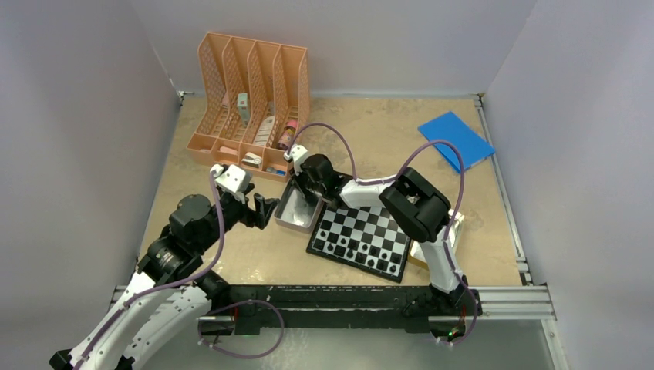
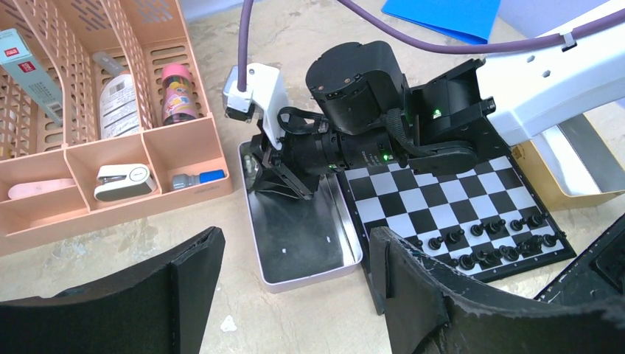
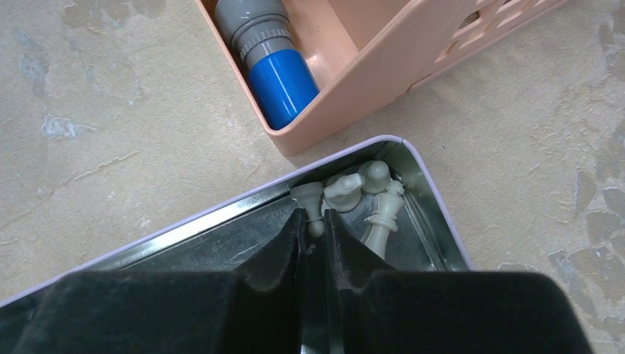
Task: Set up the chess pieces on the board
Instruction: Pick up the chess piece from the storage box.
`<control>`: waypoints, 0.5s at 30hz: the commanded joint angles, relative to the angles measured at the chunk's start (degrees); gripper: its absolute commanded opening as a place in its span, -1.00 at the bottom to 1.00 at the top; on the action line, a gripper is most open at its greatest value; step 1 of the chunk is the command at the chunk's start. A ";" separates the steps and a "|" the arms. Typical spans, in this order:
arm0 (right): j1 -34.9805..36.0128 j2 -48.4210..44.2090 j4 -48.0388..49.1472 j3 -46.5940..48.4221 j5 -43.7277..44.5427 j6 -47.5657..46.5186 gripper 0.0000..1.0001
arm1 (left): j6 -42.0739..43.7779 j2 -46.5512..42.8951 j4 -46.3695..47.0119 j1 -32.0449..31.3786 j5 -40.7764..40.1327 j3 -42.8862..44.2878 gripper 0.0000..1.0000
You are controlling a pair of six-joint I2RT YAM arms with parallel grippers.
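Note:
The checkered board (image 1: 369, 223) lies near the centre, but right of centre in the left wrist view (image 2: 431, 193). Black chess pieces (image 1: 362, 251) stand in its two near rows (image 2: 479, 247). A shiny open tin (image 1: 290, 223) sits against the board's left edge (image 2: 309, 279). My right gripper (image 1: 299, 199) reaches into the tin's far corner (image 2: 278, 181). In its wrist view my right gripper (image 3: 312, 220) is closing on a lying white pawn (image 3: 309, 198); three more white pieces (image 3: 372, 184) are heaped in that corner. My left gripper (image 2: 295, 276) is open and empty, above the table just left of the tin (image 1: 261, 210).
A peach desk organizer (image 1: 251, 100) with small items stands behind the tin; its corner with a blue-capped marker (image 3: 274, 70) is close to the right gripper. A blue sheet (image 1: 455, 139) lies far right. A second tin (image 1: 456, 231) sits under the right arm beside the board.

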 commanded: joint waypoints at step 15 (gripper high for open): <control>0.03 -16.04 -2.66 -6.10 -8.93 3.85 -0.99 | 3.62 0.76 5.50 -0.20 5.62 -1.74 0.24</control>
